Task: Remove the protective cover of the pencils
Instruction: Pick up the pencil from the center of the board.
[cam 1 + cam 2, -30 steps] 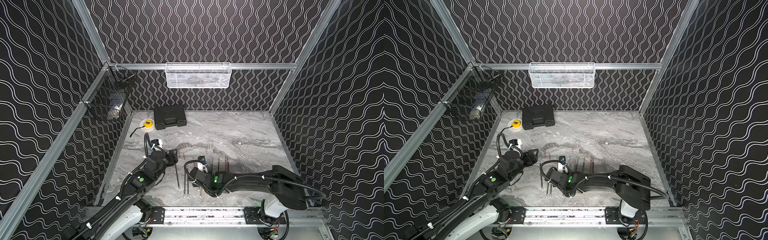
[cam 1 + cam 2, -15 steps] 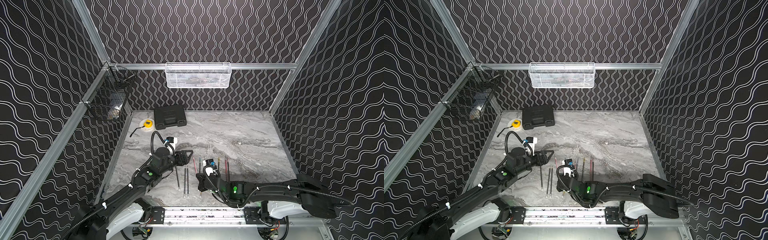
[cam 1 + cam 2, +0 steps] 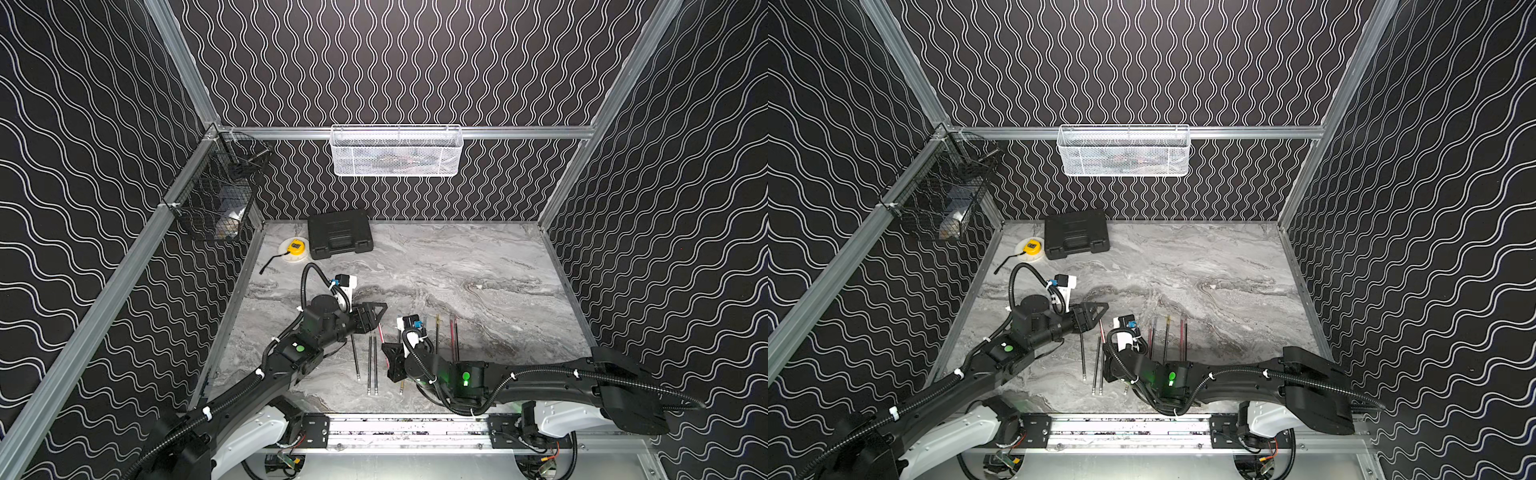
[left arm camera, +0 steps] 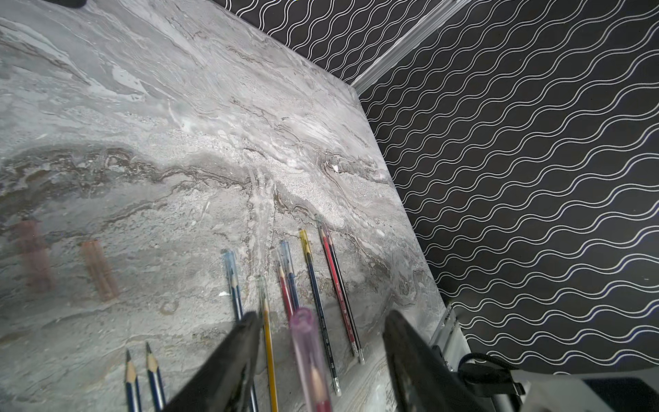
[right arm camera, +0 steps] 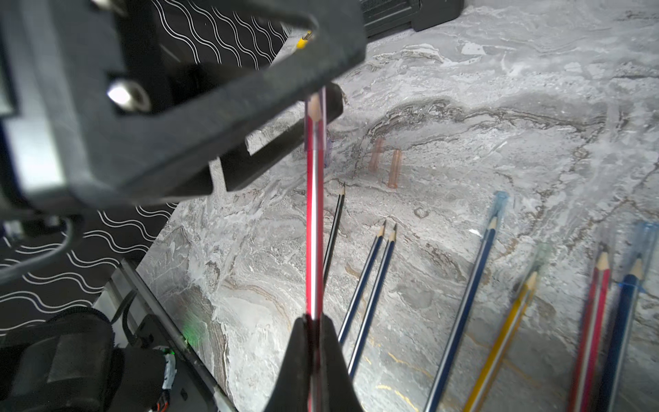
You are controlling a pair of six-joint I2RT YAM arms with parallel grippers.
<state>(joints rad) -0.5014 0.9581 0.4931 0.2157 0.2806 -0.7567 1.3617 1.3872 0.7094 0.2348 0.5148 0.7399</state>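
My right gripper (image 5: 313, 323): clamped tight on the red pencil (image 5: 314, 232), above the marble table (image 5: 499, 107)
My left gripper (image 4: 320, 316): jaws apart either side of that pencil's pink cap (image 4: 305, 331), not touching
Other pencils (image 5: 371, 274): flat on table beside red pencil
Loose caps (image 5: 394, 167): beyond its tip

- Grey marbled counter (image 3: 457, 266), flat and level.
- Far left: closed black case (image 3: 338, 233), with a yellow tape measure (image 3: 295, 247) just left of it.
- Near edge, middle: pencils (image 3: 372, 365) in a loose row, tips pointing far, bare at left, some capped at right.
- Just beyond the bare tips: two loose pinkish caps (image 5: 394, 167).
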